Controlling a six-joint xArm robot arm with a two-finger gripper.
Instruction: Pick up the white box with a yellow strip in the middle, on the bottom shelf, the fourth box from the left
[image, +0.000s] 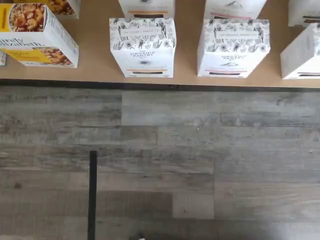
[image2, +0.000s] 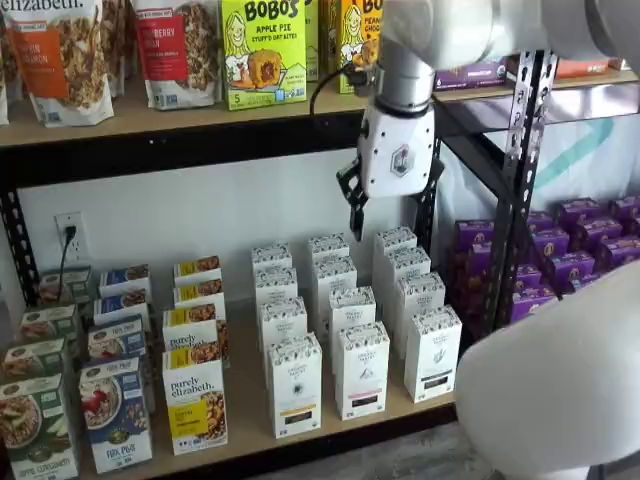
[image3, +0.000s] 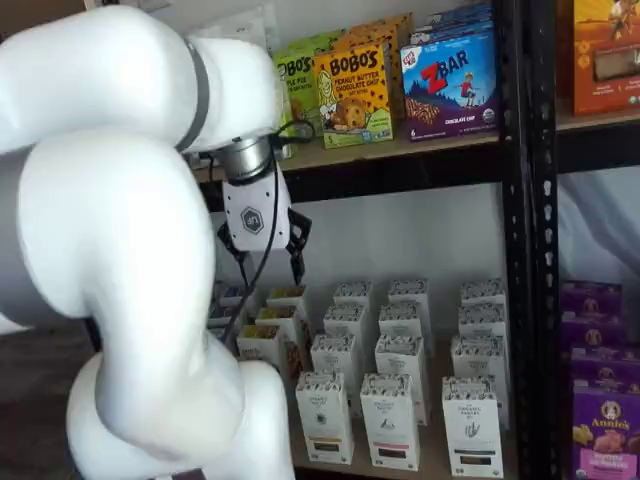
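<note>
Your end effector (image2: 357, 212) hangs in the upper middle of a shelf view, just under the upper shelf board, holding nothing; in the other shelf view (image3: 268, 255) two black fingers (image3: 297, 262) show with a plain gap between them, so you can take it as spread apart. It sits well above the rows of cartons and touches none of them. Below it and toward the lower centre of the frame stands the white box (image2: 295, 385), at the front of its column on the bottom shelf (image2: 330, 430), upright, with the yellow-orange strip low on its face. In the wrist view the same white box (image: 143, 47) appears in the upper middle of the frame, its orange strip near the shelf edge, with a like carton (image: 233, 47) bearing a pinkish strip beside it and apart from it, and the purely elizabeth box (image: 37, 35) at the upper left. The grey plank floor (image: 160, 165) fills the rest of that frame. As for progress, I judge that you are at the very start: nothing is grasped, the carton stands undisturbed in its row. The descent to it, the closing on its sides and the lift out all remain to be done.
</note>
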